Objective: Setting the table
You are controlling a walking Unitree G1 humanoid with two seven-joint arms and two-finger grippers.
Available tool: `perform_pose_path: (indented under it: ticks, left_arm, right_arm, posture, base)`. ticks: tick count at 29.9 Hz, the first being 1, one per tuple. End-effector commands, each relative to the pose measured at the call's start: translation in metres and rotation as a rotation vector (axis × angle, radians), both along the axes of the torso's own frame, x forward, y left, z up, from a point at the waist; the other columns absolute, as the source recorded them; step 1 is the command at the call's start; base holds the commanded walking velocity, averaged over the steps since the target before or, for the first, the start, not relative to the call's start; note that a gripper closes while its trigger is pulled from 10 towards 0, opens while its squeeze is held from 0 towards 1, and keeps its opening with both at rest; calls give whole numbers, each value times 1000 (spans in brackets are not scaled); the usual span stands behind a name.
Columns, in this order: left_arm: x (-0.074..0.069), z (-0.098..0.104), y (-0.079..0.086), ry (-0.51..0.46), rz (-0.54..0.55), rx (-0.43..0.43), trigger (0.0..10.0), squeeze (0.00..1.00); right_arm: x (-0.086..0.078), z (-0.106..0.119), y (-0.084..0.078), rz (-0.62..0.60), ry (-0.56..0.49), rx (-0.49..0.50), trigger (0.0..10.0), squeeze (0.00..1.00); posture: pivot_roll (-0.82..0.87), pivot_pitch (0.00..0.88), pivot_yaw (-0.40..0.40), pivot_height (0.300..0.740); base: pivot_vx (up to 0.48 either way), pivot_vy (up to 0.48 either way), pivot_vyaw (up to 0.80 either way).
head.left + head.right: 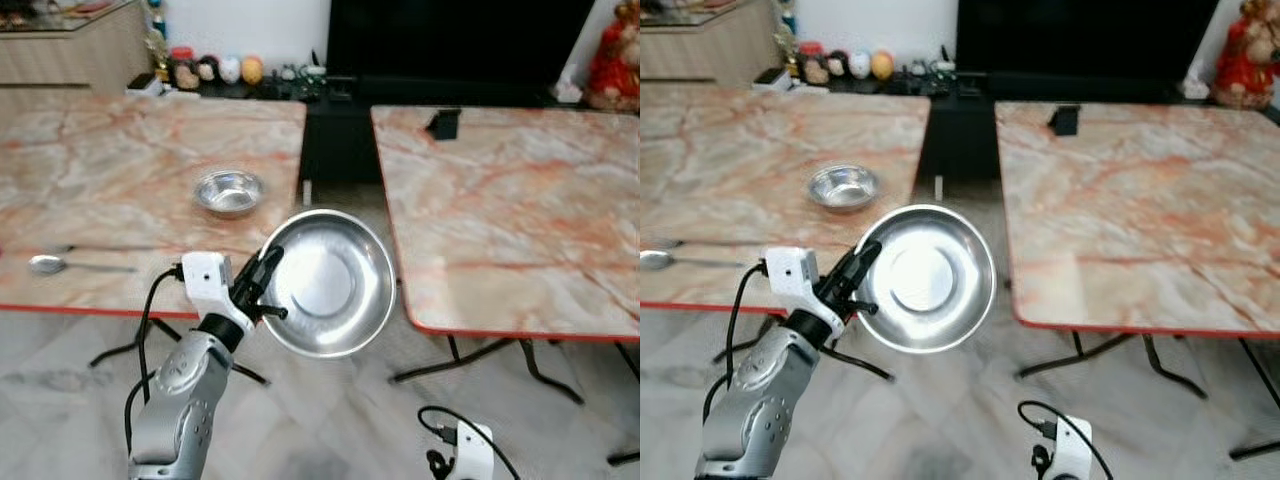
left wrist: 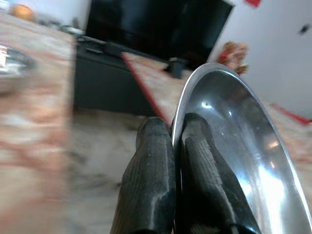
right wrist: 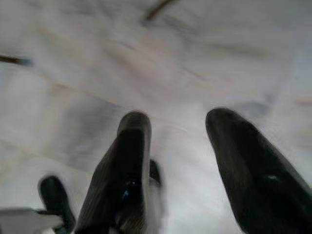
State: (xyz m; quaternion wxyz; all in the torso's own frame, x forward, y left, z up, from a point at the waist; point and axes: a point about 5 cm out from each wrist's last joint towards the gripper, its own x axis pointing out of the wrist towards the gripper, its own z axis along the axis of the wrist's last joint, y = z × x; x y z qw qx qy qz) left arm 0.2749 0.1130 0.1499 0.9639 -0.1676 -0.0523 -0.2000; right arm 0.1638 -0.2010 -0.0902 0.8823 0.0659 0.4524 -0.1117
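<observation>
Two marble tabletops, left one [image 1: 120, 170] filling upper left of frame, right one [image 1: 520, 220] upper right, a floor gap between. Plate [image 1: 330, 283] at centre frame, hanging over that gap, tilted nearly on edge with its hollow toward the camera; steel, round, shiny, empty. Left end effector [image 1: 262, 290] pinches its left rim, fingers [image 2: 195, 165] closed either side of the edge. Left tabletop lies just up-left of the plate, nearer than the right. Small bowl [image 1: 229, 191] and spoon [image 1: 50, 265] already there. Right end effector [image 3: 178, 165] low, fingers spread, empty, over floor.
</observation>
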Motion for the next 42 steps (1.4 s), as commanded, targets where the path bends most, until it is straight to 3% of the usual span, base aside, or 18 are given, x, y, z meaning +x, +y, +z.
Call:
perform_pose_path:
  ticks: [1,42]
  left_arm:
    - [2,8,4,-36,10,6,10000,0]
    - [5,4,2,-38,-11,32,10000,0]
  right_arm:
    - [7,3,1,-7,-23,3,10000,0]
    - [8,4,1,-13,-25,-9,10000,0]
  posture:
    - [73,0,-52,740]
    - [40,0,-44,740]
  base:
    - [0,-334,0]
    - [0,-352,21]
